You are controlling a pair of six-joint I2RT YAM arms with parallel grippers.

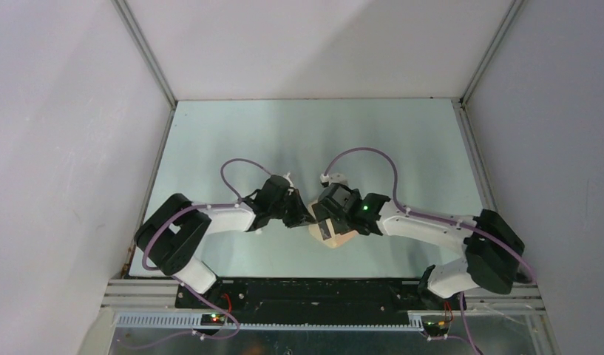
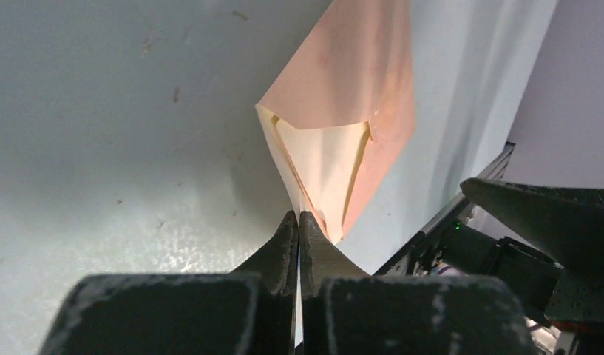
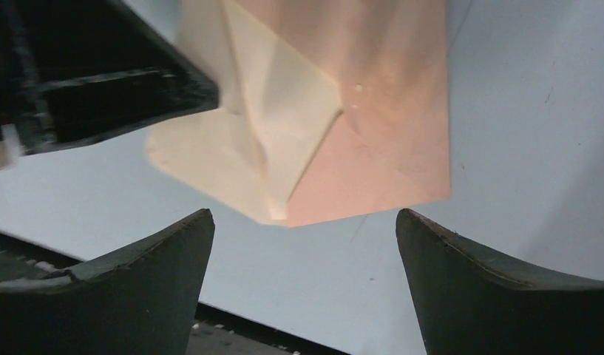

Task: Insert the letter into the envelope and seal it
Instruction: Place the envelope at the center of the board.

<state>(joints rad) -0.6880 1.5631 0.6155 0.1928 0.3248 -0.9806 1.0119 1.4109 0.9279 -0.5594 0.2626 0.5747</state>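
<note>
Pale blue-green table, specked, boxed in by white walls. Tan envelope near the front edge, cream flap open. Left gripper pinched shut on its edge; right gripper spread wide above.

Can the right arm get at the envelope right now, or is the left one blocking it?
Probably yes. The right gripper is open, the envelope just ahead of its fingers with nothing between. The left gripper pinches only the envelope's cream edge, off to one side.
</note>
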